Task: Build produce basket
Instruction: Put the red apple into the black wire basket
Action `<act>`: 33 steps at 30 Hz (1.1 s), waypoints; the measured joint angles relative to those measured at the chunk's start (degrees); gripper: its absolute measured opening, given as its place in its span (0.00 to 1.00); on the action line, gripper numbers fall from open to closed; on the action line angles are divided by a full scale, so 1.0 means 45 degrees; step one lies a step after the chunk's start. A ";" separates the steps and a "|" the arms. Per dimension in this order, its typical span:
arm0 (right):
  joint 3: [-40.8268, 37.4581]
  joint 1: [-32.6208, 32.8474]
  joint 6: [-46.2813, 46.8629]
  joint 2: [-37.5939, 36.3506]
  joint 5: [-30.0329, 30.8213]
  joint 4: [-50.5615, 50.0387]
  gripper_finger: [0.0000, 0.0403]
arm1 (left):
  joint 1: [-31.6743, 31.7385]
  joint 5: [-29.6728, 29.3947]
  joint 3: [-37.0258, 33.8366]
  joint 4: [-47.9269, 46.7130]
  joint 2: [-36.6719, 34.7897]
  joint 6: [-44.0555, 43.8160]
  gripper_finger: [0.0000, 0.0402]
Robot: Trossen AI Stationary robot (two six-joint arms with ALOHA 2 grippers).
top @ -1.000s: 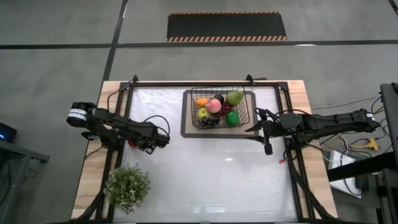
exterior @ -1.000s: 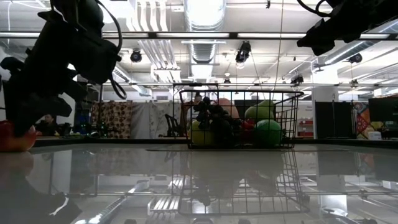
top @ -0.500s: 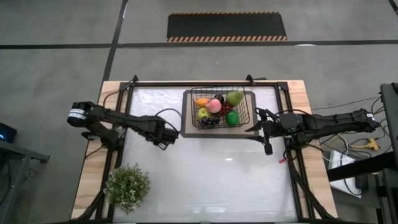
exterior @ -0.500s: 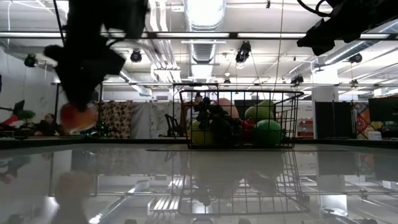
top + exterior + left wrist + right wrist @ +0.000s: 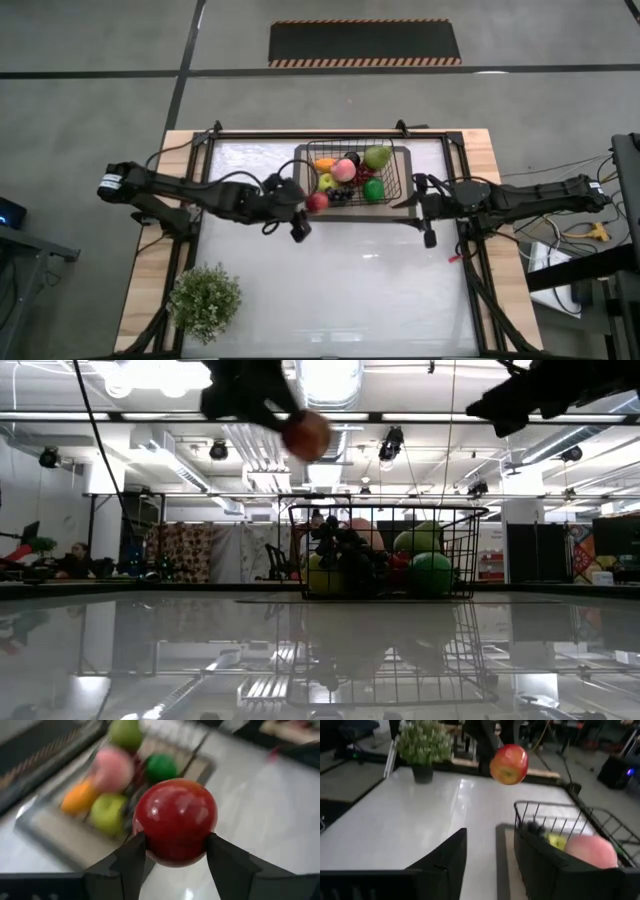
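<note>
The left claw [image 5: 305, 212] grips a red apple [image 5: 317, 202] between its fingers [image 5: 131, 862], held in the air just off the near-left corner of the basket [image 5: 398, 190], which sits by the table's [image 5: 340, 290] far edge holding the other fruits. The right claw [image 5: 422, 208] hovers beside the basket's right side, fingers parted and empty.

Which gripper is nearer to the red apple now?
Left. The left gripper holds the red apple in its jaws at the basket's left edge; the right gripper waits beyond the basket's opposite side.
</note>
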 joint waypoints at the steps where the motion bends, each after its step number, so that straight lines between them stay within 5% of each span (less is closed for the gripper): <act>1: -0.0066 0.0001 -0.0026 0.0082 0.0000 0.0318 0.38 | -0.0090 0.0000 -0.0005 0.0599 -0.0005 0.0528 0.44; 11: -0.1440 0.0001 -0.1777 0.2053 -0.0083 0.7017 0.67 | -0.0917 0.0024 -0.0876 0.6362 0.0102 0.4144 0.44; 19: -0.2531 0.0001 -0.2334 0.4916 -0.0078 1.3996 0.73 | -0.0991 0.0044 -0.1930 0.9182 0.0126 0.4865 0.44; 26: -0.1178 0.0001 -0.2360 0.6504 0.0018 1.4190 0.71 | -0.0987 0.0049 -0.2859 1.1108 0.0129 0.4974 0.44; 33: 0.0336 0.0001 -0.2681 0.7304 0.0042 1.2041 0.72 | -0.0987 0.0053 -0.3305 1.2225 0.0131 0.4980 0.44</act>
